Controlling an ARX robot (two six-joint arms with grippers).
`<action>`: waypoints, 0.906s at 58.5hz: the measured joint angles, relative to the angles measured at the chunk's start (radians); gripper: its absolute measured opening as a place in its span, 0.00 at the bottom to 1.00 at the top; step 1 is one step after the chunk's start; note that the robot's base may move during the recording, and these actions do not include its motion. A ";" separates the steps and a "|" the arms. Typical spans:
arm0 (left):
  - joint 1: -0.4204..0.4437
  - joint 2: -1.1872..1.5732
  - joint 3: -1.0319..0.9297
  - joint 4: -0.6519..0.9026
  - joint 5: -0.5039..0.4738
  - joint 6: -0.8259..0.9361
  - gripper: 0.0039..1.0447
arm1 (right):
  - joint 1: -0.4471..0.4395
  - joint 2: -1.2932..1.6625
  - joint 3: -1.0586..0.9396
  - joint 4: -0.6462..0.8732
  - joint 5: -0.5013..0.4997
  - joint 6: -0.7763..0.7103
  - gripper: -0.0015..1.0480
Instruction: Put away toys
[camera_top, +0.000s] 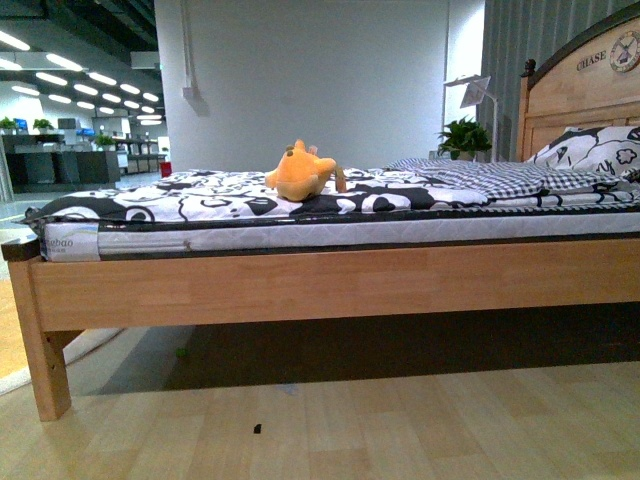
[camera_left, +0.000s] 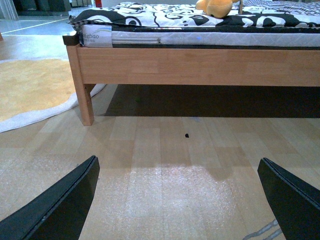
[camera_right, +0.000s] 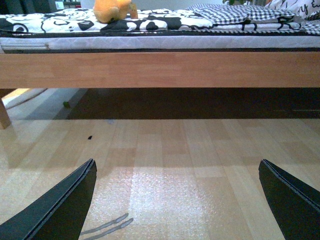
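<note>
The plush (camera_top: 300, 172) is lying on the bed (camera_top: 330, 285), on the black-and-white sheet (camera_top: 200, 195), about midway along the side that is facing the robot and set back from the edge; its orange-yellow body is leaning a little towards the foot end, and a small brownish part is sticking out on its headboard side. A checked blanket (camera_top: 470, 178) is lying further along the mattress (camera_top: 350, 235) towards the headboard (camera_top: 580, 95), well apart from the plush; a patterned pillow (camera_top: 595, 150) is resting against that headboard. A plant (camera_top: 465, 135) and a white lamp (camera_top: 470, 90) are standing behind the bed, near the wall.

The left gripper (camera_left: 177, 160) is hanging low over the wooden floor (camera_left: 165, 190), well apart from the bed; its jaws are standing wide apart, with only floor showing between the two dark fingers (camera_left: 65, 205). The right gripper (camera_right: 177, 162) is hanging the same way, low and facing the bed's side rail; its fingers (camera_right: 290, 200) are likewise spread wide, clamping on no object.

A yellow rug (camera_left: 30, 90) with a pale border is lying on the floor beside the foot-end leg (camera_left: 86, 102); a small dark speck (camera_left: 186, 135) is sitting on the boards in front of the bed. In both wrist views the plush is showing only at the upper edge, partly cut off.
</note>
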 joint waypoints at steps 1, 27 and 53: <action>0.000 0.000 0.000 0.000 0.000 0.000 0.94 | 0.000 0.000 0.000 0.000 0.000 0.000 0.94; 0.000 0.000 0.000 0.000 0.000 0.000 0.94 | 0.000 0.000 0.000 0.000 0.000 0.000 0.94; 0.000 0.000 0.000 0.000 0.000 0.000 0.94 | 0.000 0.000 0.000 0.000 0.000 0.000 0.94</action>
